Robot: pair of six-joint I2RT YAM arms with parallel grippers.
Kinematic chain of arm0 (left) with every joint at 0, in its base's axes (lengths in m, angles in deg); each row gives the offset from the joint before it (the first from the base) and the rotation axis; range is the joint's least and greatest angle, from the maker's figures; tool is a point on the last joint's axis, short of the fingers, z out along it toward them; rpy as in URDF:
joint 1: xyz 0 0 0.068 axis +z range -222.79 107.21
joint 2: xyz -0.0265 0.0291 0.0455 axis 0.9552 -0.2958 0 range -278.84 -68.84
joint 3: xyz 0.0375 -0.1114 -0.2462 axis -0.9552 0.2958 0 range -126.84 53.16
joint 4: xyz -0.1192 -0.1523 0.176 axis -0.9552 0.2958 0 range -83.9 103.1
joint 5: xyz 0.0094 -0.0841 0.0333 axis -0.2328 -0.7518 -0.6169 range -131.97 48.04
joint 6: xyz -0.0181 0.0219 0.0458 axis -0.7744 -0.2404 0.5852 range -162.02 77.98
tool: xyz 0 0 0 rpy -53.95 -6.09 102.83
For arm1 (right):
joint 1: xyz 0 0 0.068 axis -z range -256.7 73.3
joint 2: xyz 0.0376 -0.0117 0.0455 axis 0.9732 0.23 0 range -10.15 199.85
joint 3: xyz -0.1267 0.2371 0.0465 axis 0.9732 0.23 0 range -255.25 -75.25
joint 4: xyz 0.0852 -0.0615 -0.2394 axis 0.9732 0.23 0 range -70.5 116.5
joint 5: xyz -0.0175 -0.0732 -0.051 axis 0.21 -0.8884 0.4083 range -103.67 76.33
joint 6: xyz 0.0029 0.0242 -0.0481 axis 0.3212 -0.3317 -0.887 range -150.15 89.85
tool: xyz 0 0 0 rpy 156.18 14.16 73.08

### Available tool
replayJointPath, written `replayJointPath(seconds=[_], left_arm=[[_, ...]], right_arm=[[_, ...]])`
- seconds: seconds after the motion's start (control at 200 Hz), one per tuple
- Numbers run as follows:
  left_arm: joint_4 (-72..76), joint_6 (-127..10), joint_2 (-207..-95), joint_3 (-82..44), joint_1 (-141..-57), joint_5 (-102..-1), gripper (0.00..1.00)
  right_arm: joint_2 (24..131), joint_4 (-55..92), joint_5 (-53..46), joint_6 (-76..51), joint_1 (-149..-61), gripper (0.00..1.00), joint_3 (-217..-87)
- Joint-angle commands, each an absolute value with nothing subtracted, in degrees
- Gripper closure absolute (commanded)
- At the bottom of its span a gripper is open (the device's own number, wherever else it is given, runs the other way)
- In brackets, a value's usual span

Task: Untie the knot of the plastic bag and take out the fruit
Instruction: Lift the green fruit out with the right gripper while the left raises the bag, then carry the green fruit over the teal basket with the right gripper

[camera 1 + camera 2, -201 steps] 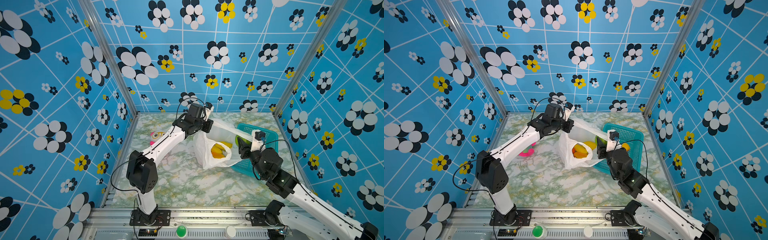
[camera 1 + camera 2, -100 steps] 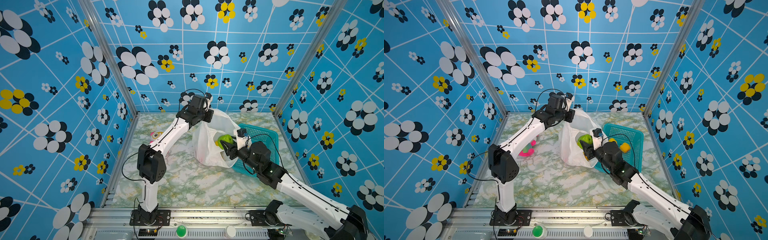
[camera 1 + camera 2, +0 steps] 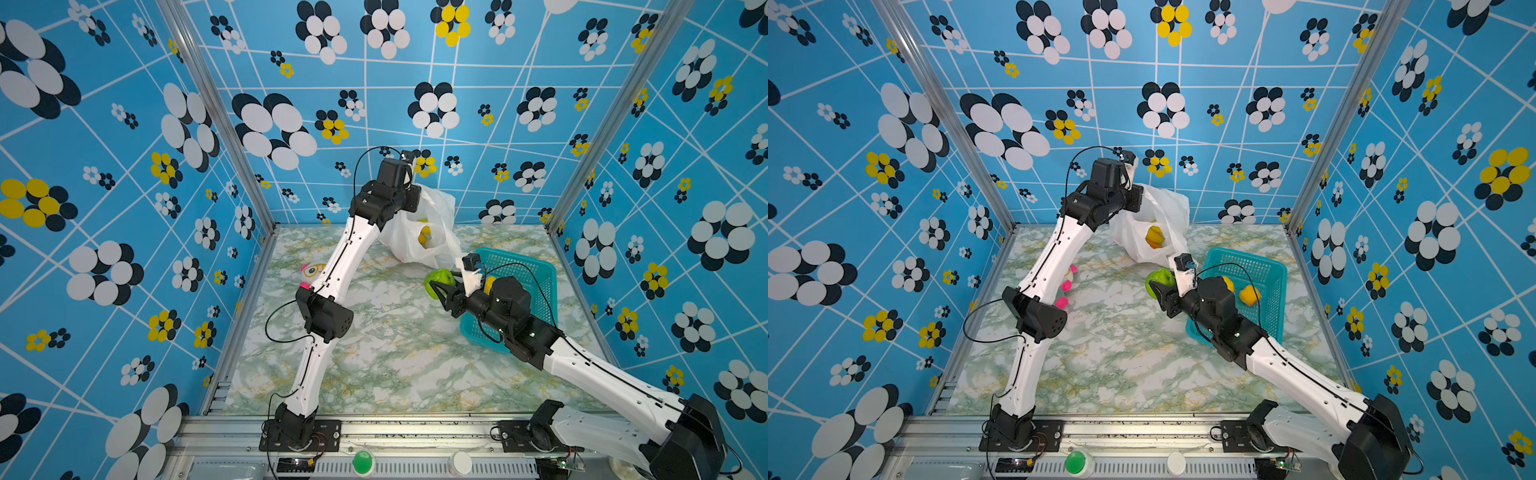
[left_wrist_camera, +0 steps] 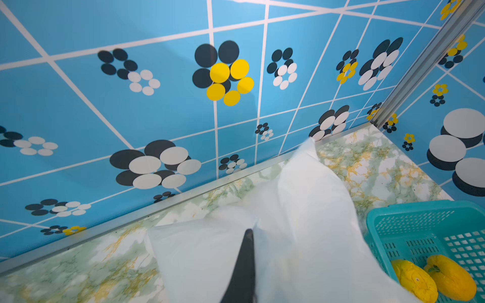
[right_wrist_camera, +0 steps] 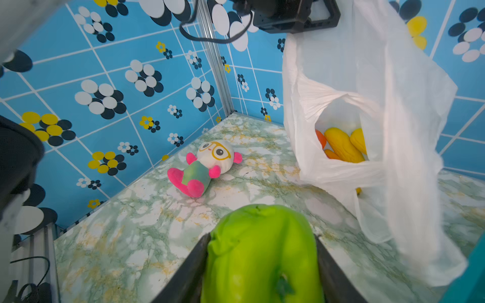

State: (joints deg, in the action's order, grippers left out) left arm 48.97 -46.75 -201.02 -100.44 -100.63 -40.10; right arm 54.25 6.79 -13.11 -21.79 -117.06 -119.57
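Your left gripper (image 4: 246,244) was pinched shut on the thin, crinkly white plastic bag (image 3: 415,245). It held the bag's top raised above the green-marbled table (image 3: 395,353) near the back wall, with the mouth gaping open. Oblong yellow and orange fruit (image 5: 343,147) lay inside. Your right gripper (image 5: 262,238) clasped a round green fruit (image 5: 262,262) between half-spread jaws, between the bag and the teal plastic mesh basket (image 3: 519,266). Two yellow pieces (image 4: 451,278) sat in that basket. A pink-and-white plush toy (image 5: 207,165) lay near the left wall.
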Motion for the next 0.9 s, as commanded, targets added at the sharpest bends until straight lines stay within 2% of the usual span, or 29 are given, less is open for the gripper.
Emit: replayJointPath(seconds=[0.0, 0.175, 0.47, 0.615, 0.845, 0.895], left_arm=[[46.93, -46.3, -196.55, -92.31, -100.98, -39.61, 1.0], [39.86, -47.27, -189.7, -75.47, -101.53, -43.89, 1.0], [28.88, -47.07, -175.23, -53.12, -102.76, -45.77, 1.0], [25.43, -47.31, -168.87, -43.95, -102.76, -44.45, 1.0], [20.71, -48.07, -162.88, -35.07, -102.76, -45.38, 1.0], [20.96, -48.15, -163.28, -35.18, -102.81, -47.29, 1.0]], right_arm=[[57.93, 5.44, -13.22, -21.52, -117.29, 0.92, -120.34], [56.31, 6.01, -17.11, -21.88, -117.3, 0.95, -120.26], [41.02, 11.4, -44.77, -19.4, -115.23, 0.95, -115.95], [40.21, 14.84, -54.42, -14.23, -109.95, 0.94, -114.62], [50.67, 23.37, -52.07, -3.92, -96.34, 0.92, -118.22], [54.2, 24.38, -48.24, -2.51, -94.02, 0.92, -119.64]])
